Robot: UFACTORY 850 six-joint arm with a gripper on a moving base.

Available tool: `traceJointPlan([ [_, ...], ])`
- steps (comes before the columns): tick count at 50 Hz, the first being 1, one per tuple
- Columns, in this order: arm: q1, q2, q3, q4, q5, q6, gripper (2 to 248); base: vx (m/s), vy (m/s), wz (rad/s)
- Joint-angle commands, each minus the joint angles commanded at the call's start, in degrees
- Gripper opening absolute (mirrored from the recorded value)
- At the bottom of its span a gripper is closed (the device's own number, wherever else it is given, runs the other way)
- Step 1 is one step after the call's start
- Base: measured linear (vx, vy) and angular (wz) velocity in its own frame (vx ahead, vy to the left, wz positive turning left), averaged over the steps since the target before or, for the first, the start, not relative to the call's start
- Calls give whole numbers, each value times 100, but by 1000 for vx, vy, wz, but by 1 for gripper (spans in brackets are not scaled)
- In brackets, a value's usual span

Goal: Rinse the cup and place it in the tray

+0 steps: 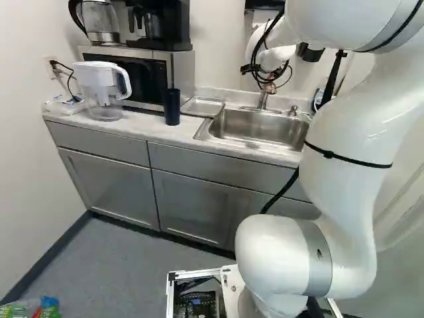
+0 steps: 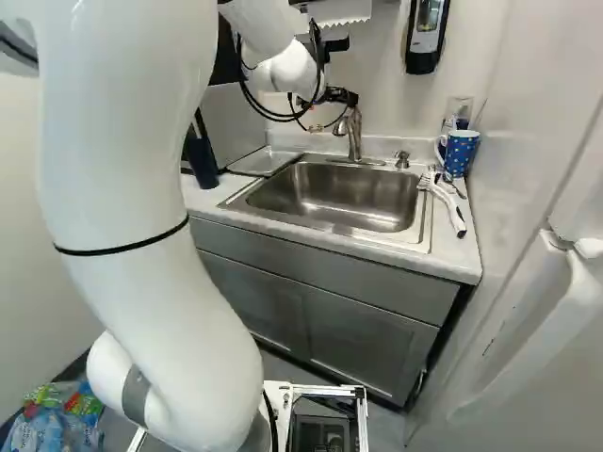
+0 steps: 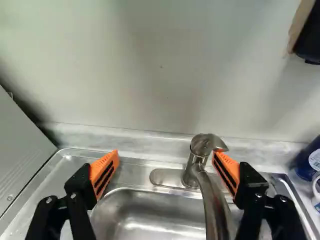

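One dark blue tumbler [image 1: 172, 107], likely the cup to rinse, stands on the table [image 1: 146, 128] well to the left of the tap [image 2: 354, 137]. Nearer the tap on that side lies the shallow metal tray [image 1: 203, 106]. The pincer [image 3: 166, 154] is spread and holds nothing; its left finger stands apart, left of the tap, while the right fingertip is right at the lever [image 3: 210, 143], though whether they touch I cannot tell. Working the lever looks like the step in hand: best to leave the fingers spread, press with one orange pad near the lever's free end, and follow its arc slowly, easing off once it yields. Pushing too low could catch the spout [image 3: 215, 205], and too much forward drive could jam a tip against the wall behind. Right of the tap, beyond the sink [image 2: 330, 193], sits a dotted blue mug [image 2: 459, 153], best left alone unless it is the cup meant.
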Motion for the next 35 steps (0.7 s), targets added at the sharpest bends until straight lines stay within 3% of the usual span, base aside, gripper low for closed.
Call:
traceJointPlan([
  [26, 34, -295, -329, 0, 608, 0, 247, 0, 0, 0],
  [35, 36, -308, -343, 0, 622, 0, 247, 0, 0, 0],
])
